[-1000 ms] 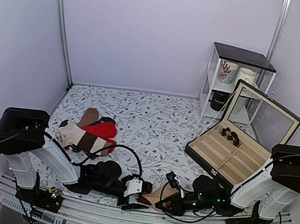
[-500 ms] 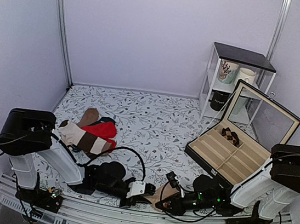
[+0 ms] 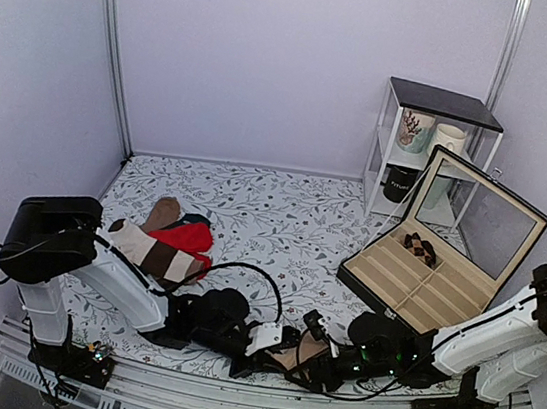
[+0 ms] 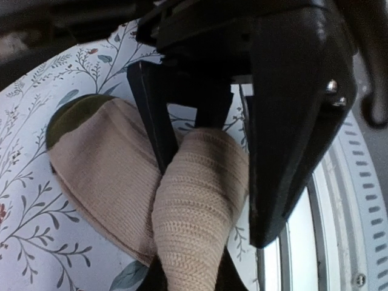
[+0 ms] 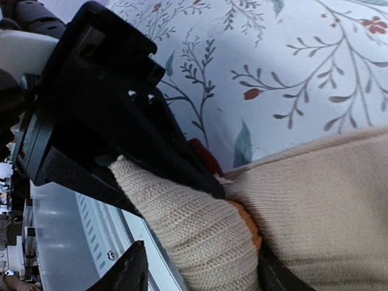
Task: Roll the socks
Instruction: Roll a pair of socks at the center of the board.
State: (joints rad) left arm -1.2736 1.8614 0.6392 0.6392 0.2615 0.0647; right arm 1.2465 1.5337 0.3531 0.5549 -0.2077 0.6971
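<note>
A: Beige knit, the socks (image 3: 297,351), at the table's (image 3: 281,226) near edge between both arms. Step?
B: Mid-roll, I'd say. One end lies flat, the rest is bunched into a tube. Next move needs a tight turn toward the flat end.
A: Grippers?
B: Left gripper (image 4: 203,151) is narrow, pinching the tube. Right gripper (image 5: 200,270) straddles it; pinched or not, can't tell.

You see the left gripper (image 3: 270,342) and the right gripper (image 3: 314,359) meeting low on the socks (image 3: 303,348) at the front edge of the table (image 3: 282,216). A sock pile (image 3: 163,240) lies apart, to the left.
</note>
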